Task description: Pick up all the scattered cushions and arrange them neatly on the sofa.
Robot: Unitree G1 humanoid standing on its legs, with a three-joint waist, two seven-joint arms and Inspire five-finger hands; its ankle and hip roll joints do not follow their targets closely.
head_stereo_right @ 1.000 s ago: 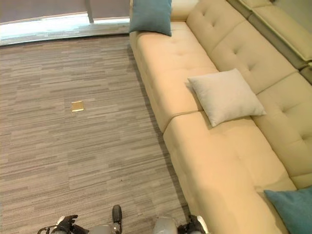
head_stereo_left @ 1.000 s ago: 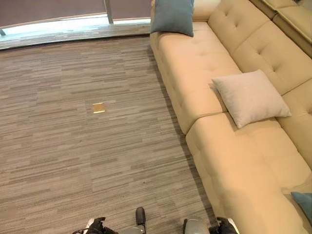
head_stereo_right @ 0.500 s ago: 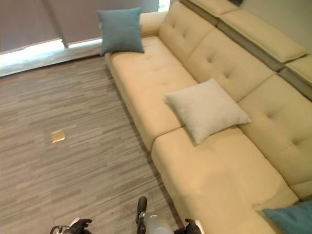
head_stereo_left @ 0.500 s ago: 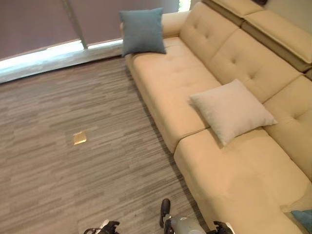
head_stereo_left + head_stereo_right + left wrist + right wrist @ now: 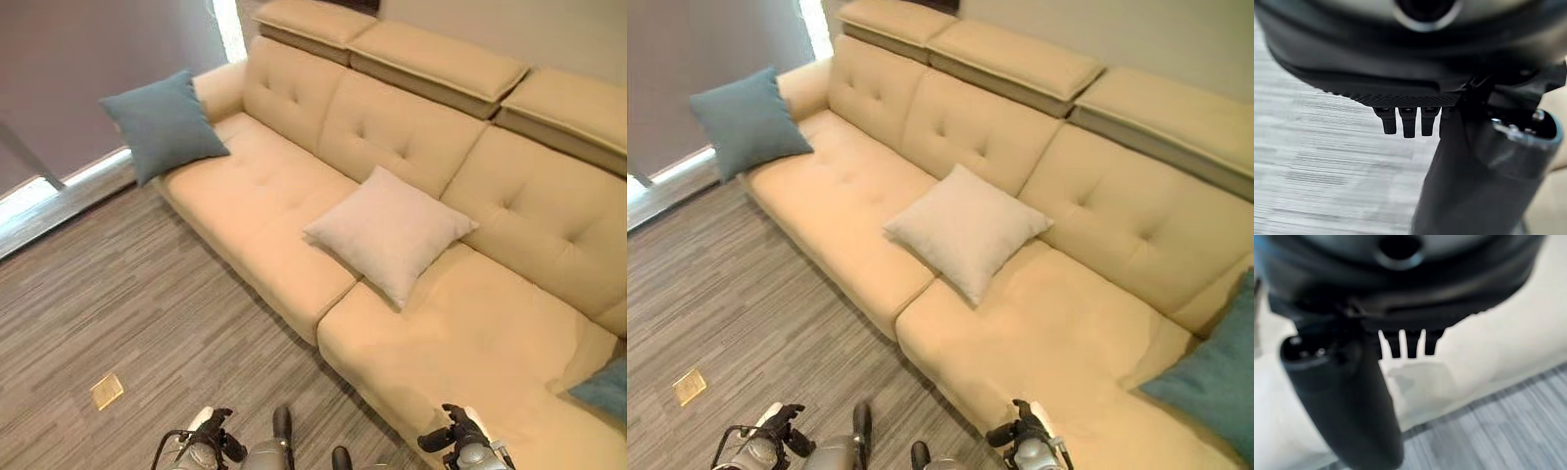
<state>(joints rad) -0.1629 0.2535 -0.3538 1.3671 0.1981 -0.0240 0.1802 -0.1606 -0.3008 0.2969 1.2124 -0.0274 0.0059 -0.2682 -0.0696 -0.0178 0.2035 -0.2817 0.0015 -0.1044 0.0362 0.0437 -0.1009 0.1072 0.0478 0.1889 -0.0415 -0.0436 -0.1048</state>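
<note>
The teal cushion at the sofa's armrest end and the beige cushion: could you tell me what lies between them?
Only bare tufted seat of the cream sofa lies between the teal cushion and beige cushion, in both eye views.

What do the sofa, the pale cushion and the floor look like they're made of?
Sofa: probably matte leather or leatherette, smooth and button-tufted. Pale cushion: woven fabric, soft and non-glossy. Floor: likely low-pile carpet, with fine grey streaks and no shine.

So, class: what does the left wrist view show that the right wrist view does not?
The left wrist view alone shows the left hand, fingers straight, holding nothing, over the grey striped carpet. The right wrist view alone shows the right hand, fingers straight, holding nothing, over the sofa's cream seat edge. Both show carpet and a strip of sofa.
</note>
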